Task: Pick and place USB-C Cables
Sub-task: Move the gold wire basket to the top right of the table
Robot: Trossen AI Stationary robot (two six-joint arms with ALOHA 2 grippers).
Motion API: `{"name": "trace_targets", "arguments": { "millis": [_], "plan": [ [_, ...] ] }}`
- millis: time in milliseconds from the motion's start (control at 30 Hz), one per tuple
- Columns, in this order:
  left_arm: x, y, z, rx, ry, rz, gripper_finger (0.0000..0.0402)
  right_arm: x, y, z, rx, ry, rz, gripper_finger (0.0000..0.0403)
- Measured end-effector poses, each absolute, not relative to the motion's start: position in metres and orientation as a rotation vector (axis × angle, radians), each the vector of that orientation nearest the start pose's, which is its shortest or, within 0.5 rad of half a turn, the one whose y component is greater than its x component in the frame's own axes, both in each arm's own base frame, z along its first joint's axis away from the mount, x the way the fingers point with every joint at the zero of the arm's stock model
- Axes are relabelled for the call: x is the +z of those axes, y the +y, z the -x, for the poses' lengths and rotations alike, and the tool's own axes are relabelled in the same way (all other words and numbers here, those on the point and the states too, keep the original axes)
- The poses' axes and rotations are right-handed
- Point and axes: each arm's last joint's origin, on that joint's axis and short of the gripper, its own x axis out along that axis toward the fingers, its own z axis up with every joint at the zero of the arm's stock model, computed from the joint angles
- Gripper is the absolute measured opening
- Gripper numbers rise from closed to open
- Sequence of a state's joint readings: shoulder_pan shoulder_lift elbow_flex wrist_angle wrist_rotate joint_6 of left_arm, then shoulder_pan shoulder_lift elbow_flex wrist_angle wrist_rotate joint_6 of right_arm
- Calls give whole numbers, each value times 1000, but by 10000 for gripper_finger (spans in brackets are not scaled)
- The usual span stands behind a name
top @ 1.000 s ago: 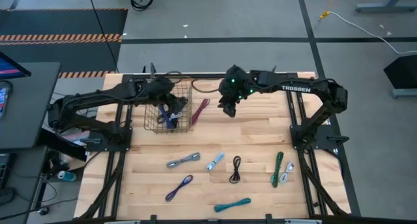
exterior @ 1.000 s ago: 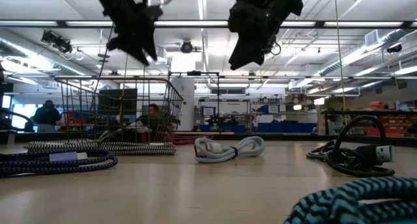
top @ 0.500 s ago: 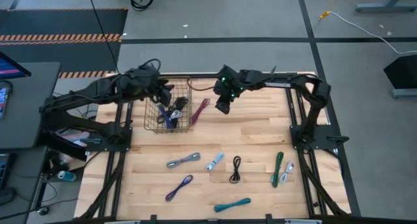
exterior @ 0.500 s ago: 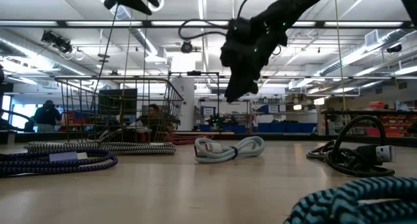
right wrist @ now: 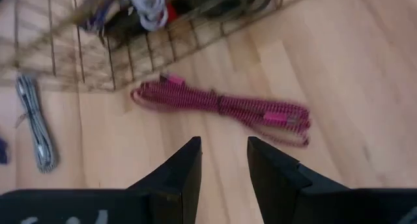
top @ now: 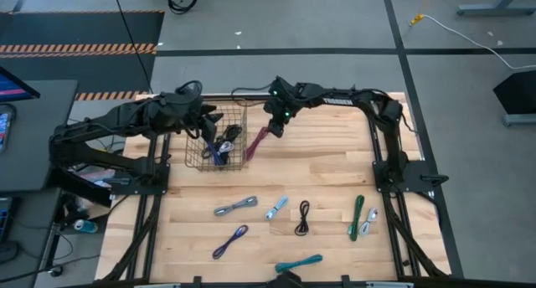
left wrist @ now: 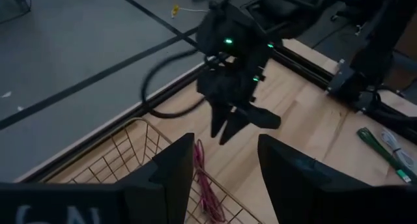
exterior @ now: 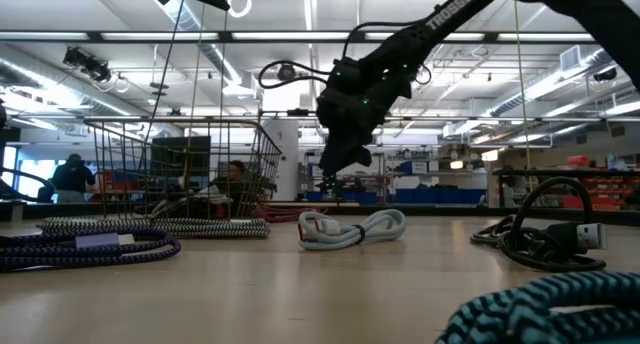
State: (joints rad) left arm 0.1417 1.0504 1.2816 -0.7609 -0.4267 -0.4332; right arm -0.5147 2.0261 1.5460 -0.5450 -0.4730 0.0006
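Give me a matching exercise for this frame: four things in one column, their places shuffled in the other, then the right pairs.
Things:
1. maroon cable
2. teal cable
3. left gripper
4. right gripper

Places:
A. above the basket
B. on the table, just outside the basket's right side
C. near the table's front edge
D. hovering over the maroon cable

Pairs: 1-B, 2-C, 3-A, 4-D
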Motion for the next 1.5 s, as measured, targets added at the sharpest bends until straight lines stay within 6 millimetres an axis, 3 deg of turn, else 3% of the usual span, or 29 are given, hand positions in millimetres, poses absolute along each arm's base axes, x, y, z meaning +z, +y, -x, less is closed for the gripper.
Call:
{"name": "trace_targets", "arguments": {
  "millis": [267,533,833,1300,1500],
  "plan": [
    [399,39,-191,658,406,331,176,215,-228,-394,-11,1032,-572,130],
    [399,39,-191,658,415,323,176,209,-235,-403,-1,1256,-542,130],
    [398,39,-190,659,419,323,176,198,-244,-418,-29,1255,-546,130],
    [398,39,-190,660,419,325,176,193,-249,-412,-21,1270,-606,130],
    [398,39,-190,660,421,325,176,215,-241,-411,-1,1288,-583,107]
  ]
}}
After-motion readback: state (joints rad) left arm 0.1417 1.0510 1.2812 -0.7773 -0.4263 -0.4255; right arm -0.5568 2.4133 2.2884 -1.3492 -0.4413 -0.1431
